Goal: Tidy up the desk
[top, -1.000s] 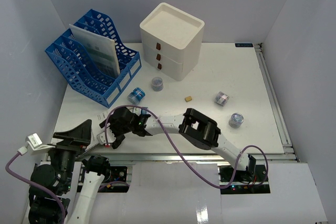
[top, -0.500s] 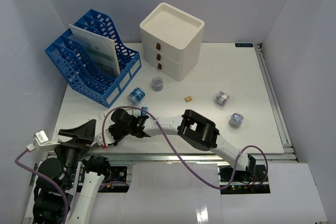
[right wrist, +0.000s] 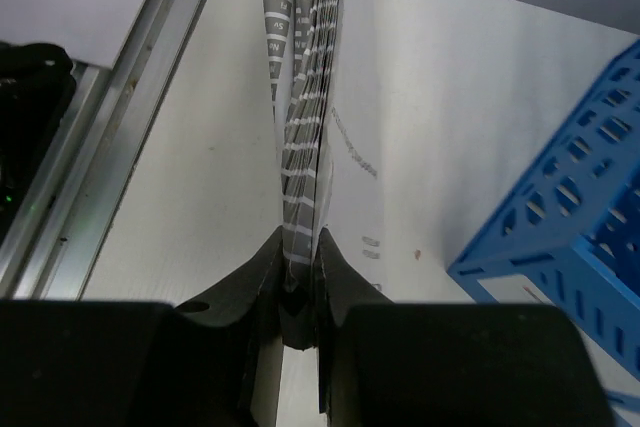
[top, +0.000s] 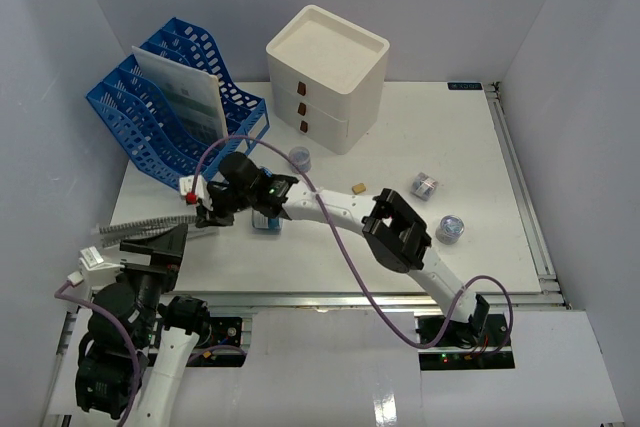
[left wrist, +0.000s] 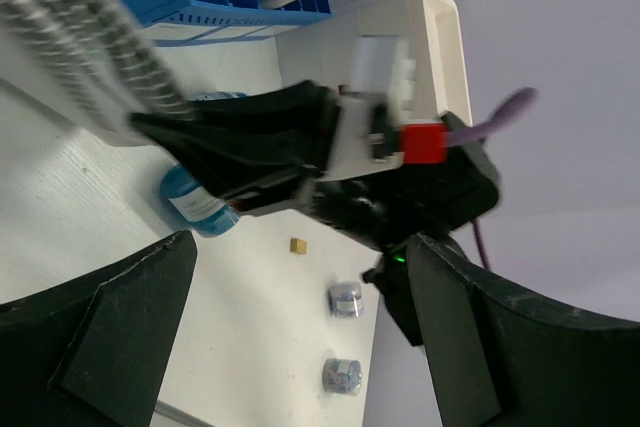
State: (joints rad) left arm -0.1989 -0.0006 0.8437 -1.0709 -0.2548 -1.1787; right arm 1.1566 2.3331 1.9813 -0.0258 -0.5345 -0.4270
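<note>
- Since a second ago, my right claw (top: 203,209) is drawing back from the front rail (top: 330,297) toward the rack side, bringing the booklet (top: 140,231) along.
- I am seeing that claw pinching shut on one end of the booklet. Its long axis is running out to the robot's left, roughly along the rail, and it is standing edge-on in the right wrist view.
- The desk (top: 470,147) is lying flat beneath it, reaching back to the walls.
- My left claw (top: 155,252) is hanging wide open, gripping nothing, above the booklet's free end, so it is the nearer one for a handover.
- The blue file rack (top: 175,127) is standing near, behind and left of the booklet. I am judging its slots as the target.
- A blue labelled jar (top: 265,219) is sitting just beside the right wrist, crowding any swing that way. The strip between rack and rail is giving me turning room.
</note>
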